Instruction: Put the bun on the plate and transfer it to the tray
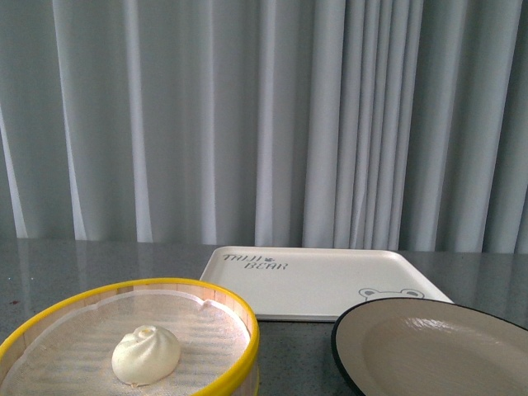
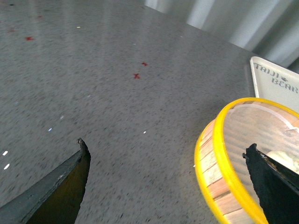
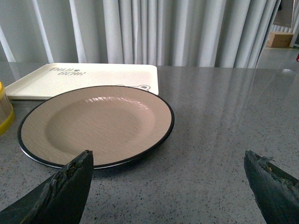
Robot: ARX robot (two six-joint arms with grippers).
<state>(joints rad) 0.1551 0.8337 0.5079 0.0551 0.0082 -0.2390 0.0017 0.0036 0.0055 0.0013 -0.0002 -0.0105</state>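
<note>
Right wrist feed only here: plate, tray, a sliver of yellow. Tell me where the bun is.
Observer: The bun sits inside the yellow-rimmed steamer basket, on its white liner.
Operator: Tell me what else is in that basket.
Observer: Nothing else. The bun is alone, pleats up, near the middle.
Operator: Report the left gripper.
Observer: The left gripper is open and empty, close beside the basket, not yet on the bun.
</note>
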